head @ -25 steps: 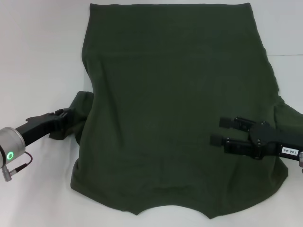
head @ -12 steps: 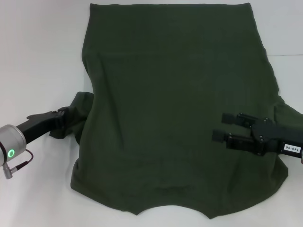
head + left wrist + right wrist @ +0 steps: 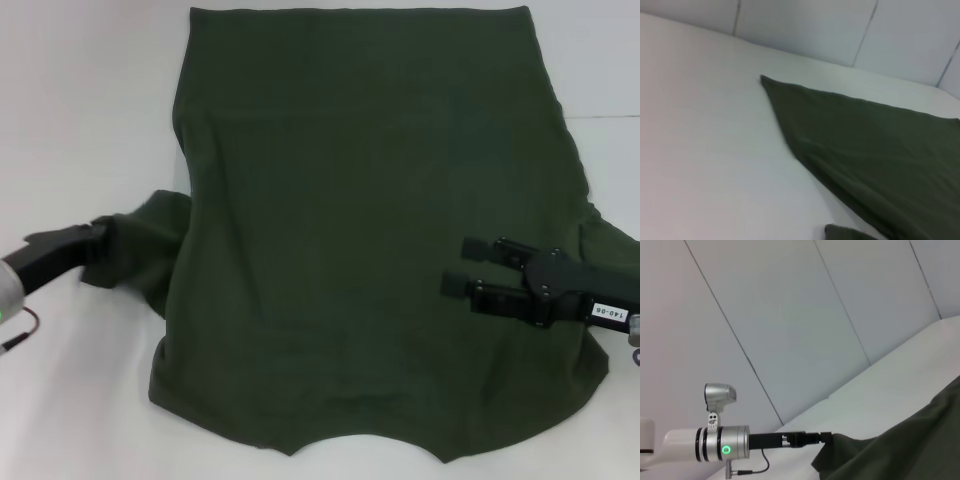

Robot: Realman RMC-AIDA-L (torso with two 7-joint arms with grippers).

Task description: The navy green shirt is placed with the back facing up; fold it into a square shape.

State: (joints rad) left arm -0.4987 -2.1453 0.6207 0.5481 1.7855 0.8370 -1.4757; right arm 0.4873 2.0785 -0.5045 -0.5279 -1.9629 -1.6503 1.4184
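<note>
I am pinching the soft, limp navy green shirt (image 3: 370, 230), spread across the frame's middle, by its sleeve with my left gripper (image 3: 97, 243), while my right gripper (image 3: 468, 265) is hovering open lower right.

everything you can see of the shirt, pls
The shirt is plain dark olive, soft matte fabric, spread flat on the white table, straight hem at the far side, curved neckline nearest the robot. The left gripper grips the left sleeve, which is stretched outward. The right gripper, fingers open, sits over the shirt's right side near the other sleeve. Faint creases; no label visible.
</note>
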